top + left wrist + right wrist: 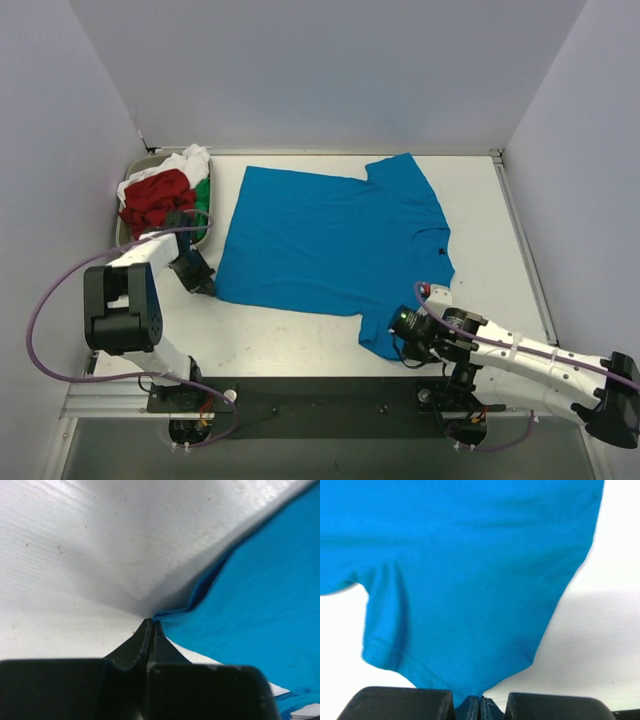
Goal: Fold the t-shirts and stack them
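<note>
Seen from above, a bright blue t-shirt [320, 240] is spread flat on the white table [500, 260], front up, its collar toward the right side. In the table's far left corner a heap of other shirts is seen: a red t-shirt [155, 195], a white t-shirt [185, 160] and a green t-shirt [203, 195]. The left tool [197, 275] is placed at the blue shirt's near left hem corner. The right tool [408, 325] is placed at the tip of the near sleeve.

Only the wrist views show how the cloth is gripped. In the left wrist view, the black fingers [135, 645] are pressed fully together. The hem corner is drawn to a point at their tips, and the cloth edge beside it is raised a little off the table. In the right wrist view, the fingers [395, 705] are closed with a pinch of blue sleeve cloth caught between them, and the sleeve is fanned out ahead. The heap of other shirts is shown in neither wrist view.
</note>
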### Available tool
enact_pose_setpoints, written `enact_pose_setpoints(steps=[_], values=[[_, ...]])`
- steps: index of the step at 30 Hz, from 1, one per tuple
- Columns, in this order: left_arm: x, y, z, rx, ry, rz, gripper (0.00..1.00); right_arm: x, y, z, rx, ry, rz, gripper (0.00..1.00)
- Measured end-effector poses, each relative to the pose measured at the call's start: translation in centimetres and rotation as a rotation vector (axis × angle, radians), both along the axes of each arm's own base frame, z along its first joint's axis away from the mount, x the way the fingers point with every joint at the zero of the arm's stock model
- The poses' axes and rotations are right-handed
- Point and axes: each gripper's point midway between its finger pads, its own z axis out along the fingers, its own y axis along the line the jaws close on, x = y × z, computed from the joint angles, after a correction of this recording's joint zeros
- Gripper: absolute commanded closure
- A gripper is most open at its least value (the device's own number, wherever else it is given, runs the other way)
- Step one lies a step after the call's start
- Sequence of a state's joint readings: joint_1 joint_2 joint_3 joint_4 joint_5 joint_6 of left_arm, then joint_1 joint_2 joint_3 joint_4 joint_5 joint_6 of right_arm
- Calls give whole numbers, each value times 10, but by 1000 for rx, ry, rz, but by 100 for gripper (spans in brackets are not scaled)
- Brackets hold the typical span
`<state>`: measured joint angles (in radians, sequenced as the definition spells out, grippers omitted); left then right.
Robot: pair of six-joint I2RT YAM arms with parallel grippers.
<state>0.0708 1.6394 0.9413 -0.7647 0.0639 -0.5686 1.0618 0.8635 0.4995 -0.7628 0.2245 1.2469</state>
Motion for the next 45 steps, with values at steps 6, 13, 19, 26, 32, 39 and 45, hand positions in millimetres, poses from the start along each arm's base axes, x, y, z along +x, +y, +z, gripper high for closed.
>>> enact_pose_setpoints(steps=[6,13,19,26,32,39,45], values=[[7,1,46,18,-163,-18,100,17,-6,46,7,-116,-8,100],[4,1,87,35,-299,-40,100,17,-43,85,-18,-214,-75,100],[-4,2,86,33,-299,-42,100,26,-63,126,29,-331,-174,100],[-20,0,86,29,-309,-48,100,40,-69,166,96,-445,-267,100],[-25,1,98,38,-348,-51,100,44,-81,175,99,-480,-340,100],[-34,2,106,48,-362,-50,100,42,-90,184,118,-499,-362,100],[-37,1,109,49,-371,-50,100,42,-93,194,101,-520,-324,100]])
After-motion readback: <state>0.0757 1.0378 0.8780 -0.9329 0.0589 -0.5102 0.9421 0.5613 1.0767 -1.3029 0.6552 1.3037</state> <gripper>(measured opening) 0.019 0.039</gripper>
